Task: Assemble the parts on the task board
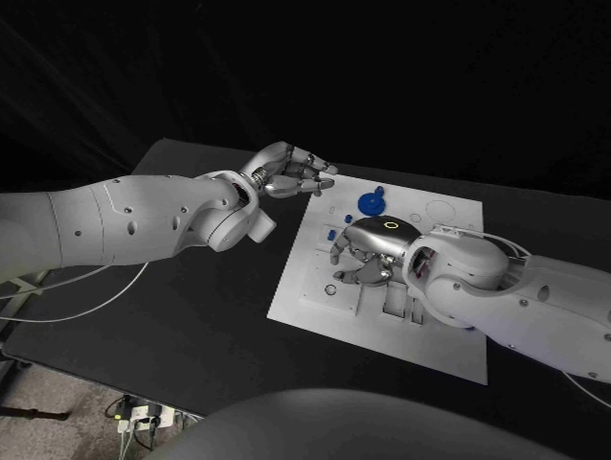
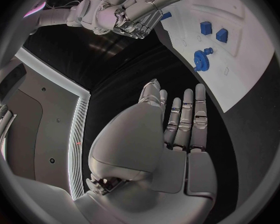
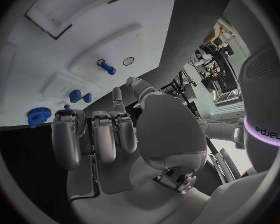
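The white task board point(image 1: 389, 316) lies in the middle of the black table. A blue gear point(image 1: 371, 202) sits near its far edge, and a small blue piece point(image 1: 329, 233) lies beside my right hand point(image 1: 368, 251). That hand hovers well above the board's middle with its fingers bent down and nothing between them. The right wrist view shows its fingers point(image 3: 93, 134) apart, with the gear point(image 3: 36, 116), two blue blocks point(image 3: 75, 95) and a blue peg point(image 3: 109, 68) beyond. My left hand point(image 1: 289, 171) hangs off the board's far left corner, its fingers point(image 2: 184, 119) stretched out and empty.
Recessed slots and small holes mark the board point(image 2: 239, 50) around the gear point(image 2: 202, 59) and blocks point(image 2: 214, 31). Bare black table point(image 1: 181, 307) lies to the left of the board. Cables hang off the table's left edge.
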{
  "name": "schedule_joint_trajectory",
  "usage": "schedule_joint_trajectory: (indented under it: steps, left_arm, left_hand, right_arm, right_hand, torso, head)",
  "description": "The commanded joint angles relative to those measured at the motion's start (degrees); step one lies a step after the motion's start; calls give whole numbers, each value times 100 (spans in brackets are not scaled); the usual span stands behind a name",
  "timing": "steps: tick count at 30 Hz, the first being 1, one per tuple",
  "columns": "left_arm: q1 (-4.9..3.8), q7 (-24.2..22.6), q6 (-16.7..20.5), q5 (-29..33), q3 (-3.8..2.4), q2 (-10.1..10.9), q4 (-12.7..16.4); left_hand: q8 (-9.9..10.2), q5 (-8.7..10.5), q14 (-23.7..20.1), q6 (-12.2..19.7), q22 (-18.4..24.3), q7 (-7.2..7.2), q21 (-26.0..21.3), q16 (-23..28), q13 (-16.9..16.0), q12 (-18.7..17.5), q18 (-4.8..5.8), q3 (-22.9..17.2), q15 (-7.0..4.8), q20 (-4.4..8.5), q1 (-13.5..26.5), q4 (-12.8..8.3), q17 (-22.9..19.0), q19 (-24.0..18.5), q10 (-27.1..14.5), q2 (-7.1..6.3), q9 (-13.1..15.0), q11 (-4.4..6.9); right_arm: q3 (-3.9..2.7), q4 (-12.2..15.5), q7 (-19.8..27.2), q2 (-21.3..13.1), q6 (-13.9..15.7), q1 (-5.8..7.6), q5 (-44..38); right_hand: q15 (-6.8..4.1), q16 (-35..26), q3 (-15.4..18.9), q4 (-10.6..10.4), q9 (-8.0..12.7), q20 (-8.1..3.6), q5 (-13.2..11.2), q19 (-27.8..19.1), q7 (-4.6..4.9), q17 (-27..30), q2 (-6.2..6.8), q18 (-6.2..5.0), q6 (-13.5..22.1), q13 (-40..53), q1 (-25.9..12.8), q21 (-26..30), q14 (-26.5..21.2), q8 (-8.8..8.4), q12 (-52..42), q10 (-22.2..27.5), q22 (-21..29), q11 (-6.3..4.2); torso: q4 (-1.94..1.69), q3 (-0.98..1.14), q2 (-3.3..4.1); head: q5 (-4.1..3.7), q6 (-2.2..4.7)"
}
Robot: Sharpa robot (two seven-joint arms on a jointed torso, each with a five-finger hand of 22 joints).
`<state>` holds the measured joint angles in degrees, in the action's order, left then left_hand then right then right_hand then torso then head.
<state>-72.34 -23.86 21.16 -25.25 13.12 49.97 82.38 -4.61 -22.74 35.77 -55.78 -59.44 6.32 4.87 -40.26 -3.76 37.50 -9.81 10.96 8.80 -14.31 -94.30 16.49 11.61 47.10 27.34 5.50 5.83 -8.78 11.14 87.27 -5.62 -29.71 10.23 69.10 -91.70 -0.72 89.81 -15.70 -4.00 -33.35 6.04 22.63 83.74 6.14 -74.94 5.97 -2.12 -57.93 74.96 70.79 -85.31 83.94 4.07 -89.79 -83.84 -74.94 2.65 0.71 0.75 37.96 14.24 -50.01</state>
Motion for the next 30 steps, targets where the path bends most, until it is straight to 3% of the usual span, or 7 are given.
schedule_joint_trajectory:
  steps: [1,9,25,30]
  left_arm:
    - [0,-19,-100,-49,-4,-13,4]
    - [0,-15,-111,-54,-4,-16,4]
    - [3,-12,-144,-60,-4,-42,-25]
    - [3,-6,-152,-61,-3,-46,-27]
  left_hand:
    - [-34,-23,10,11,-5,45,30,-27,6,15,24,31,18,14,-62,0,-5,43,-6,-2,7,-15]
    - [-34,-23,10,11,-5,45,30,-27,6,15,24,31,18,14,-62,0,-5,43,-6,-2,7,-15]
    - [-35,-21,14,10,-8,47,33,-31,6,16,24,33,19,13,-65,2,-5,46,-5,-3,7,-15]
    - [-35,-21,14,10,-8,47,33,-31,6,16,24,33,19,13,-65,2,-5,46,-5,-3,7,-15]
  right_arm:
    - [-1,-11,-319,54,-167,-29,-376]
    - [-2,-51,-535,120,-230,-98,-630]
    - [-1,-89,-645,138,-325,-134,-790]
    - [-1,-136,-608,153,-317,-148,-765]
  right_hand:
    - [11,19,46,-10,11,-32,28,325,1,-1506,8,91,-43,1504,-85,-40,606,-17,-21,-616,-1349,-29]
    - [8,19,93,-31,36,-39,48,297,8,-1506,44,79,5,1504,-145,-2,606,-39,-21,-616,-1333,-27]
    - [74,19,59,112,-26,15,566,199,96,-1506,41,45,295,1504,-41,116,606,-17,-21,-616,-1286,51]
    - [77,19,47,124,-38,19,613,185,98,-1506,30,40,301,1504,-33,134,606,-12,-21,-616,-1279,53]
  torso:
    - [3,2,2]
    - [0,-1,-1]
    - [1,-2,-1]
    - [1,-2,-1]
  head:
    - [-4,1]
    - [3,1]
    - [7,1]
    - [17,1]
